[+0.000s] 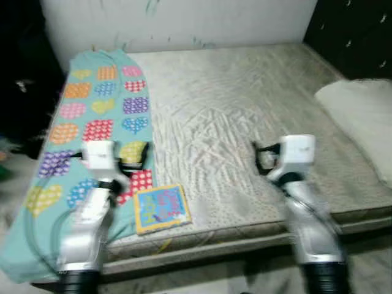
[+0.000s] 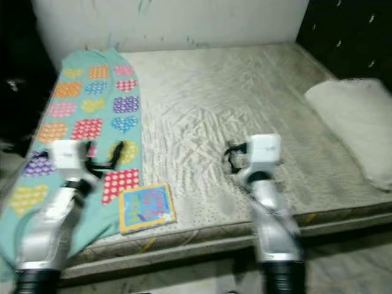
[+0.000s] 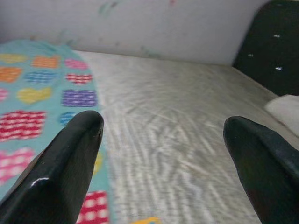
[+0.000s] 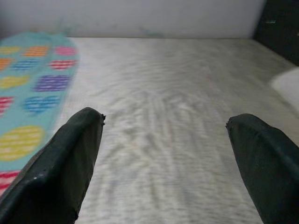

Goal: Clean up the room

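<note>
With both the left gripper [image 1: 136,158] and right gripper [image 1: 262,157] spread wide and empty above the bed [image 1: 245,104], the book [image 1: 162,208] near the front edge likely wants a low, square left-side approach.

I see a bed [image 1: 245,104] with wrinkled pale sheet filling my view | white wall [image 1: 184,21] behind it | dark tufted headboard [image 1: 355,37] at right | pale floor [image 1: 373,269] below | blurred frames, even light
</note>
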`<state>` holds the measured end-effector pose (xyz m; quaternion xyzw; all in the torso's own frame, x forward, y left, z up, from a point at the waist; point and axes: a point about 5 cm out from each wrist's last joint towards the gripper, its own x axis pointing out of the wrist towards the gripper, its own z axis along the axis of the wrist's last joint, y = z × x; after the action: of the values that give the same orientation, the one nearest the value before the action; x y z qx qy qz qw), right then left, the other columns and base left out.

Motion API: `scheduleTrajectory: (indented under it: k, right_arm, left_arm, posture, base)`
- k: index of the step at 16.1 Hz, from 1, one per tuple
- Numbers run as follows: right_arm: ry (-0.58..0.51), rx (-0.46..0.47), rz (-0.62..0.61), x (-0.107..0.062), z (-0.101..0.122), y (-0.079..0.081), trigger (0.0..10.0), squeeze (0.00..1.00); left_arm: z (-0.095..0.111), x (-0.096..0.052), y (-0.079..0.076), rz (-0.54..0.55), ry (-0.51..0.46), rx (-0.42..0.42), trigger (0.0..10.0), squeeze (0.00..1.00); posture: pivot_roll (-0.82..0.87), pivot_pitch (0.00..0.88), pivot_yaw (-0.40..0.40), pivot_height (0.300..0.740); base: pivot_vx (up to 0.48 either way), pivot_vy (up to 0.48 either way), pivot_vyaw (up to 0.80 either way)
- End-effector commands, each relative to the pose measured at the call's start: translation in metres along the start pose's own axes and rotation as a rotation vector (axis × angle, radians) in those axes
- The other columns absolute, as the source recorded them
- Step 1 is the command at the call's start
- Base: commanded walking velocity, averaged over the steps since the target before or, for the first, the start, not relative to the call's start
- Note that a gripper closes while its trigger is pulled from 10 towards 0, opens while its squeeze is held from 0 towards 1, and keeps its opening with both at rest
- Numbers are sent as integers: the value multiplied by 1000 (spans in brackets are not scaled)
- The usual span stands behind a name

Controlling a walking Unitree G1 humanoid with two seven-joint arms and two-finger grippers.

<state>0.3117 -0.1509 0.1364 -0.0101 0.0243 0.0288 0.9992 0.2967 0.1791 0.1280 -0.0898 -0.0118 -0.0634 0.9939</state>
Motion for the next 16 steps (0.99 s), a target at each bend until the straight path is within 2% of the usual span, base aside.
scheduleTrajectory:
  k: [1,14,16]
  right_arm:
    - [-9,-12,-9,1,4,-5,10000,0]
    - [-4,-30,13,2,4,-3,10000,0]
    - [-3,-30,14,2,4,-3,10000,0]
  left_arm:
    - [1,1,-4,-17,-2,-5,10000,0]
    - [8,0,-5,-30,-63,-37,10000,0]
    - [8,0,-5,-30,-63,-38,10000,0]
  posture:
    - [-112,92,46,740]
    - [-116,99,44,740]
    - [-116,99,44,740]
  base:
    - [0,337,0]
    - [0,0,0]
    - [244,0,0]
